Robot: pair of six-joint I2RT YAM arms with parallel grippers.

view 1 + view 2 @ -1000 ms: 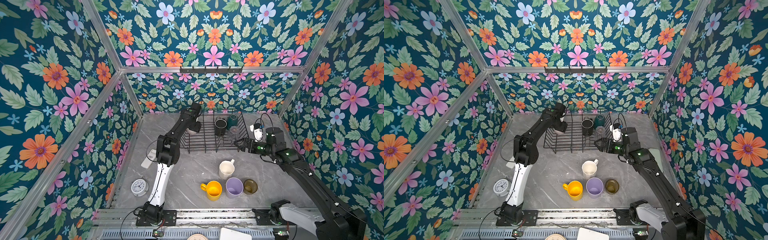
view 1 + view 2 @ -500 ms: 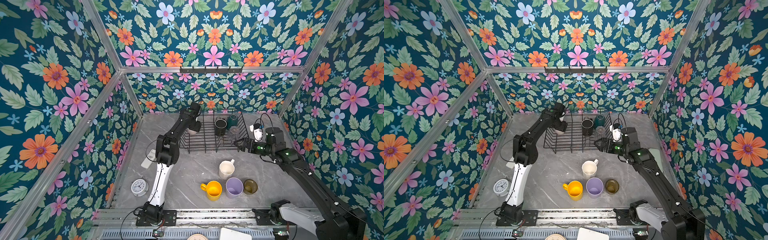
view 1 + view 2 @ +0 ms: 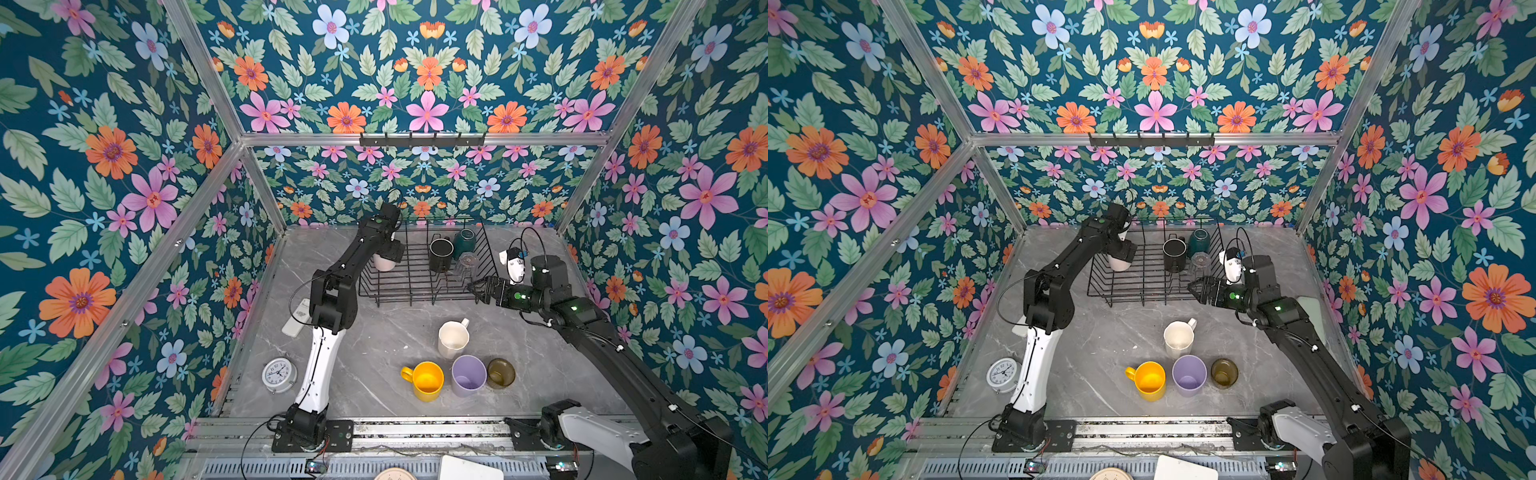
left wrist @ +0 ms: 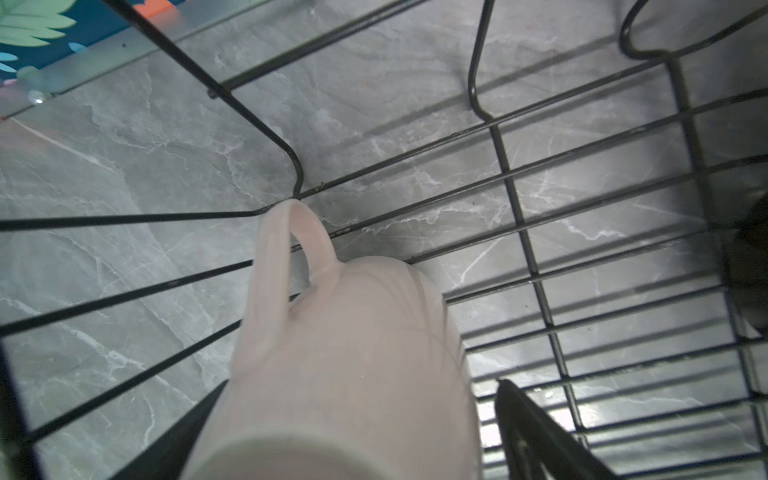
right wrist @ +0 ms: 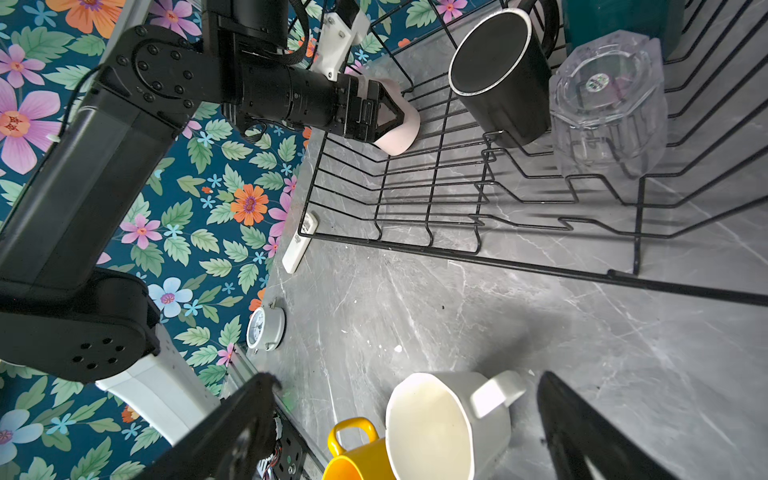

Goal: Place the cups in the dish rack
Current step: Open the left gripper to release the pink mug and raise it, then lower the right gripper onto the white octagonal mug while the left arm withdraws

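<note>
The black wire dish rack (image 3: 415,286) stands at the back of the table. Inside it at the right are a black mug (image 3: 440,253), a dark green mug (image 3: 464,243) and a clear glass (image 3: 466,266). My left gripper (image 3: 390,255) is at the rack's left end, open around the pale pink mug (image 4: 353,353). A gap shows beside one finger (image 4: 536,432). My right gripper (image 3: 473,286) hangs open and empty at the rack's front right corner. On the table in front stand a white mug (image 3: 453,338), a yellow mug (image 3: 426,380), a lavender tumbler (image 3: 468,374) and an amber glass (image 3: 500,372).
A white alarm clock (image 3: 279,374) sits near the front left, and a white remote (image 3: 296,320) lies by the left wall behind the left arm. Flowered walls close in three sides. A metal rail (image 3: 415,430) with both arm bases runs along the front.
The left gripper's jaws have spread wider around the pale pink mug. Both arms have stayed nearly where they were.
</note>
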